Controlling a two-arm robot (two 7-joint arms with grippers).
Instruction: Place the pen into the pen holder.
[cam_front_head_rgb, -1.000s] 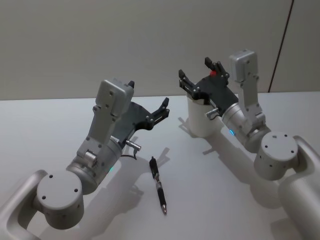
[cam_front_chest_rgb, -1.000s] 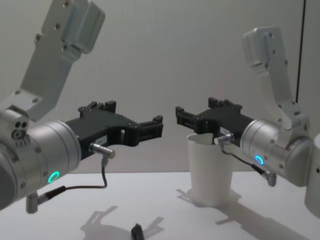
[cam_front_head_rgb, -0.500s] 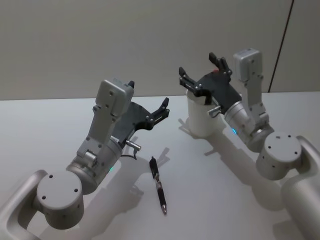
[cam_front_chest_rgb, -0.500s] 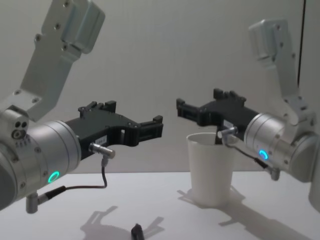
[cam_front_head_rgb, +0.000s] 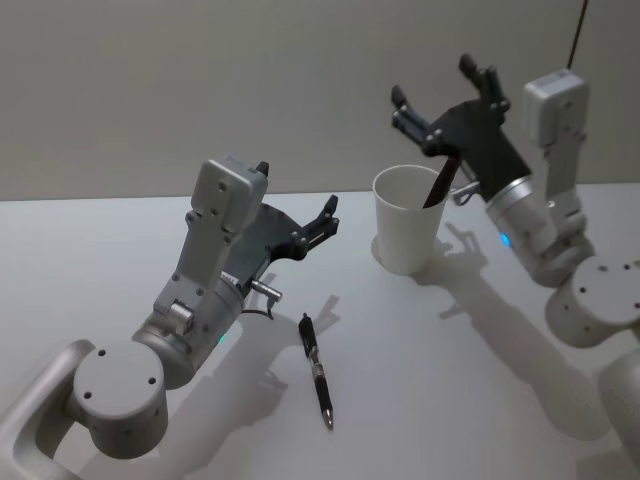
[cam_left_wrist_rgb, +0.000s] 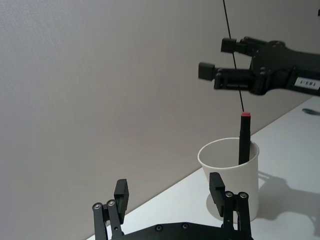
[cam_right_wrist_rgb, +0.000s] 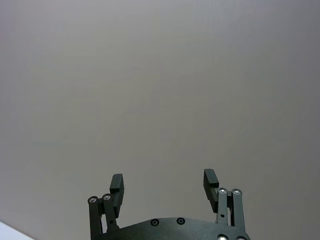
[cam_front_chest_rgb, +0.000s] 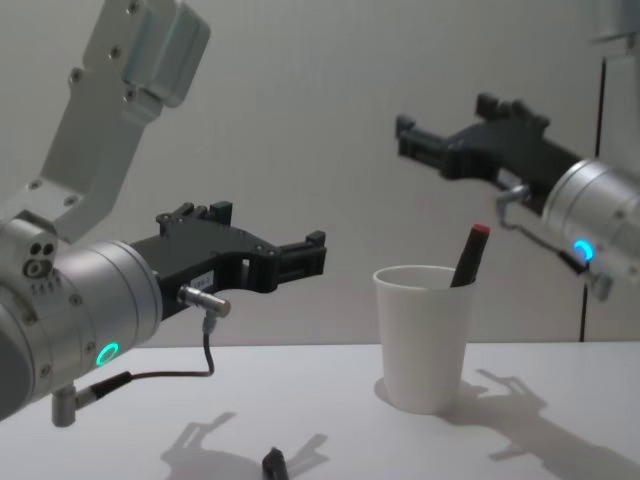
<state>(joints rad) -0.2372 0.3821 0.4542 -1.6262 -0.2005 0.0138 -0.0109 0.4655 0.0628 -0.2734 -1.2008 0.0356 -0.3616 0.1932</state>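
The pen holder, a white paper cup (cam_front_head_rgb: 408, 232) (cam_front_chest_rgb: 424, 335) (cam_left_wrist_rgb: 235, 177), stands upright on the table. A black pen with a red end (cam_front_chest_rgb: 467, 255) (cam_left_wrist_rgb: 244, 137) (cam_front_head_rgb: 440, 185) leans inside it, its top above the rim. My right gripper (cam_front_head_rgb: 432, 82) (cam_front_chest_rgb: 445, 115) (cam_left_wrist_rgb: 216, 57) (cam_right_wrist_rgb: 163, 178) hovers open above and behind the cup, holding nothing. A second black pen (cam_front_head_rgb: 317, 370) (cam_front_chest_rgb: 273, 462) lies flat on the table in front. My left gripper (cam_front_head_rgb: 297, 190) (cam_front_chest_rgb: 268, 235) (cam_left_wrist_rgb: 169, 185) hangs open and empty in the air left of the cup.
The white table (cam_front_head_rgb: 90, 250) runs back to a plain grey wall. A thin dark seam runs down the wall to the right of the cup. Open table surface lies to the left and right of the lying pen.
My right gripper has risen up and to the right, away from the cup's rim, leaving the red-ended pen standing in the cup. The left arm and the lying pen have not moved.
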